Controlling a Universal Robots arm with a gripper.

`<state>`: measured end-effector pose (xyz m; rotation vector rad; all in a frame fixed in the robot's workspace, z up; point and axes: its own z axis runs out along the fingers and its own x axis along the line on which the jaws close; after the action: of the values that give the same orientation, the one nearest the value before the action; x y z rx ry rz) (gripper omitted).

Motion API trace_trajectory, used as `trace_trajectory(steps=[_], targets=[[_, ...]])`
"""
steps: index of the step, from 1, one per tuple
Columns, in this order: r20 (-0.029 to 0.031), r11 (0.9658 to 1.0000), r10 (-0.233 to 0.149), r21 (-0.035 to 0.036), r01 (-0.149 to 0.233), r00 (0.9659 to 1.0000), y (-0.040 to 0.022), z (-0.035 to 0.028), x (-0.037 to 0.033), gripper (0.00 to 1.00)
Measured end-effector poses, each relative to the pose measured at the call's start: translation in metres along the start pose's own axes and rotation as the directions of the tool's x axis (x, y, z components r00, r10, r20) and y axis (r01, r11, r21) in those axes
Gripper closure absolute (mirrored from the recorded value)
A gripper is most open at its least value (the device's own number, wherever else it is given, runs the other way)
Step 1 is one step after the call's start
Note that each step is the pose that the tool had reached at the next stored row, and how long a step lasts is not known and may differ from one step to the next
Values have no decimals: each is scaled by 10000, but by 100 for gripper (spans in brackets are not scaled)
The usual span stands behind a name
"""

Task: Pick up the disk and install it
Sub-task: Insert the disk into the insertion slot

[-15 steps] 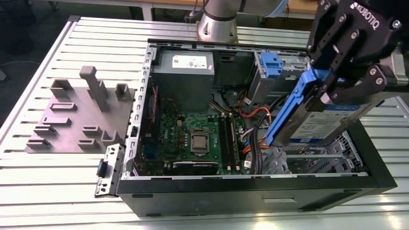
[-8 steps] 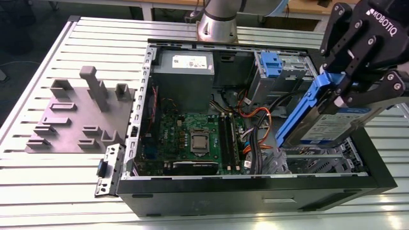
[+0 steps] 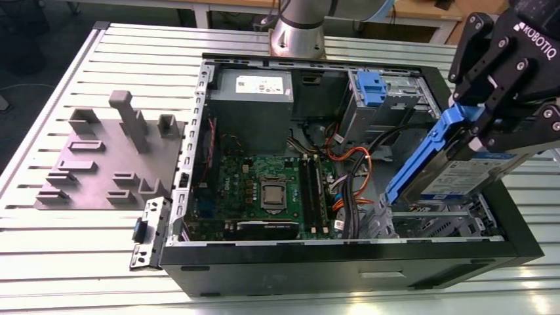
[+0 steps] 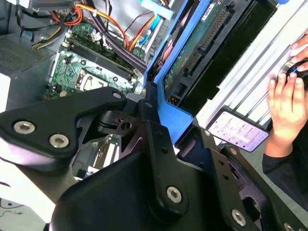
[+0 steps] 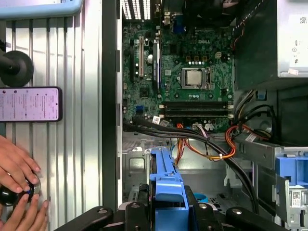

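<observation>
Disk clamped in my gripper (image 4: 154, 108), mid-frame.
My black fingers (image 4: 156, 139) pinch the blue carrier edge of the disk (image 4: 190, 57), which is tilted with its green circuit side showing. Beyond it lie the motherboard (image 4: 86, 77) and orange-and-black cables (image 4: 110, 24). At the frame's edge, a person's hand (image 4: 288, 101) is over the slatted table (image 4: 250, 82), with a phone (image 4: 238, 130) near it.

Flat rectangular silver-grey hard disk (image 3: 468, 176), white-and-blue label, blue plastic carrier frame (image 3: 427, 157) round its edges; clamped in the black gripper (image 3: 486, 139), clear of any surface; steeply tilted, one long blue rail slanting down into the open black computer case (image 3: 350, 254) at the exterior view's right. Second wrist view: green circuit-board underside (image 4: 199, 41) exposed, connector row along one edge; first wrist view: the frame's end (image 5: 166, 185) edge-on between the jaws.
</observation>
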<state>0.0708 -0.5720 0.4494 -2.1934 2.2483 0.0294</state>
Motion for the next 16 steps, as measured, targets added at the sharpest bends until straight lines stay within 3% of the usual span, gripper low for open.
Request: trace_trajectory(steps=[5,16], targets=[[0,10000,1,0,-1,10000,-43,54,-4,63],[1,10000,0,0,0,10000,-56,139,-7,63]])
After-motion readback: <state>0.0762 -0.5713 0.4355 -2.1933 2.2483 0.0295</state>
